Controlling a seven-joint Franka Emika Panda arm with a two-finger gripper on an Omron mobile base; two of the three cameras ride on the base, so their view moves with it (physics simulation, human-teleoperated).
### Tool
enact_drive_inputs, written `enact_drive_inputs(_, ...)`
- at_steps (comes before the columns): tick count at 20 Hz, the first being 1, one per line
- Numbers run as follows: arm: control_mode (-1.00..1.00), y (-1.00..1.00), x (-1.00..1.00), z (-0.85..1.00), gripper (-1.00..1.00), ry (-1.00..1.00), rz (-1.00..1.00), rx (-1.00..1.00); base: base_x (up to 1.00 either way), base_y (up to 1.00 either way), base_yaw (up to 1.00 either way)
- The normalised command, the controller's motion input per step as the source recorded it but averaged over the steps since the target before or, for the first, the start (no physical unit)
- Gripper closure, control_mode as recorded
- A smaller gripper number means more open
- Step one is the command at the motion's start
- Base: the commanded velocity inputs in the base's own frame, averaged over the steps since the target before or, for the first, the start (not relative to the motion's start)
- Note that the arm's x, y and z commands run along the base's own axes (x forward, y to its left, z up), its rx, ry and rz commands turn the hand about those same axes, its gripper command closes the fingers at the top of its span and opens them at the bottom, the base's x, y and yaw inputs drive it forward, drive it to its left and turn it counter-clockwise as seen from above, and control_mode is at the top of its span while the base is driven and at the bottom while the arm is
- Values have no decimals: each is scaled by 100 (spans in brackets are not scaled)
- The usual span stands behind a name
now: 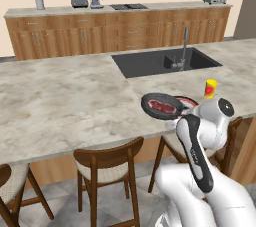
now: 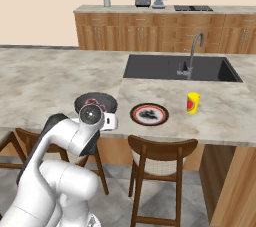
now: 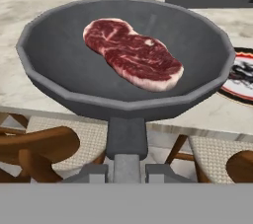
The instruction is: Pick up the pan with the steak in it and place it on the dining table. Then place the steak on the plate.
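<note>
The dark grey pan [image 3: 59, 65] is close in the hand view, with the red steak [image 3: 132, 54] lying flat in it. My gripper [image 3: 126, 171] is shut on the pan's handle [image 3: 126, 138]. From the base cameras the pan [image 1: 161, 106] [image 2: 96, 103] sits level at the front edge of the dining table [image 1: 65, 96] [image 2: 45, 86]. I cannot tell whether it touches the stone top. The red-rimmed plate [image 2: 149, 114] [image 1: 189, 102] lies just right of the pan, partly hidden behind it in the left base view. Its edge [image 3: 241, 77] also shows in the hand view.
A yellow cup [image 1: 211, 88] [image 2: 193, 103] stands right of the plate. The dark sink [image 1: 165, 62] [image 2: 180, 68] with its faucet lies behind them. Wooden stools [image 1: 107, 163] [image 2: 160, 157] stand under the table's front edge, below the pan.
</note>
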Motion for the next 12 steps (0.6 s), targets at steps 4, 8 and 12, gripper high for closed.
enact_drive_inputs(4,-100,4,41,-30,100,9,-4,0,0,0,0)
enact_drive_inputs(8,-100,0,16,-8,100,3,-1,0,0,0,0)
enact_drive_inputs(12,-100,3,9,-17,100,0,0,0,0,0,0)
